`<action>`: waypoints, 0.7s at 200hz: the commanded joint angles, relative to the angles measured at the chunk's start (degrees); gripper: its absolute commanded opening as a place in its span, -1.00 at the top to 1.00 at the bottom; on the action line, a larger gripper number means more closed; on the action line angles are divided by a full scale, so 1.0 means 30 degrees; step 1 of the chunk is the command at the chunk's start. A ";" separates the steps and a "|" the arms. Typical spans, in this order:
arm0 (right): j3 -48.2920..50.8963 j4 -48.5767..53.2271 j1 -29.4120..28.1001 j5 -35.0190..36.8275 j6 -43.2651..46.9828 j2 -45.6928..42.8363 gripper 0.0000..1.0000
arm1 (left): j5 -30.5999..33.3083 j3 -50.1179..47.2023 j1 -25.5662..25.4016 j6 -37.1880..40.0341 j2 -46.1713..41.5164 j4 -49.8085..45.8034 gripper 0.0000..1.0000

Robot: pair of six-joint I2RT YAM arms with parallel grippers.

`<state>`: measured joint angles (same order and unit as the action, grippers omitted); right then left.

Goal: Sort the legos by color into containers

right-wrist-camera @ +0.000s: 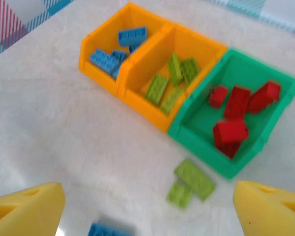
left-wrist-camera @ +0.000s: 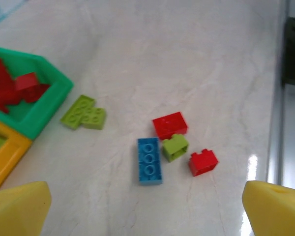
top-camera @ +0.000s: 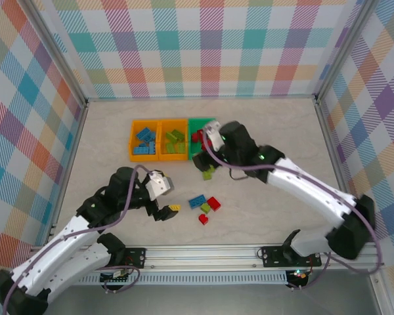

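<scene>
Toward the back of the pale marbled tabletop [top-camera: 276, 131] sit three small open-topped plastic bins joined in a row. The left orange bin [right-wrist-camera: 83, 54] holds blue studded bricks [right-wrist-camera: 132, 35], the middle orange bin [right-wrist-camera: 201, 39] holds lime green studded bricks [right-wrist-camera: 157, 88], and the green bin [right-wrist-camera: 196, 147] at the right end holds red studded bricks [right-wrist-camera: 231, 132]. Just in front of the green bin, on the table, lies a flat lime green brick [right-wrist-camera: 194, 179] with a smaller lime green piece [right-wrist-camera: 179, 192] touching it (whether the two are clipped together I cannot tell).

Nearer the arms a small cluster of loose bricks waits: a long blue brick [left-wrist-camera: 150, 161], a red brick [left-wrist-camera: 169, 125], a short lime green brick [left-wrist-camera: 175, 146] tucked between them and touching the red one, and a short red brick [left-wrist-camera: 203, 162] just beside the green.

From the top camera the right gripper [right-wrist-camera: 147, 209] hovers at the green bin, its yellow fingertips [right-wrist-camera: 27, 209] spread wide with nothing between them. The left gripper [left-wrist-camera: 147, 211] hangs close to the loose cluster, its jaws also spread wide and holding nothing
</scene>
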<state>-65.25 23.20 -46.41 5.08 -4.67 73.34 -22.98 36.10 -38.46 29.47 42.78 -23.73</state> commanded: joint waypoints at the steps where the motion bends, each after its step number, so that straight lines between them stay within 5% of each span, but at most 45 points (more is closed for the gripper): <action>1: 0.3698 -0.1417 0.0125 -0.0699 -0.1198 -0.2259 -0.98 | -0.0467 0.0722 -0.1220 0.2525 0.2199 0.0191 -1.00; 55: 0.6140 -0.0071 0.0120 -0.1074 -0.4258 -0.4820 -0.99 | 0.0880 0.2246 -0.1611 0.2516 0.8896 0.0865 -1.00; 102: 0.6153 0.1288 0.0128 0.0748 -0.4714 -0.4970 -0.99 | 0.0047 0.2729 -0.2004 0.1763 1.2194 0.2298 -1.00; 140: 0.5943 0.1497 0.0148 0.1058 -0.4598 -0.4877 -0.99 | 0.1615 0.4878 -0.2678 0.0935 1.5259 0.0950 -0.92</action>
<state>-46.61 26.59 -46.39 6.68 -17.61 58.72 -19.79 46.57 -45.10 34.28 84.79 -19.38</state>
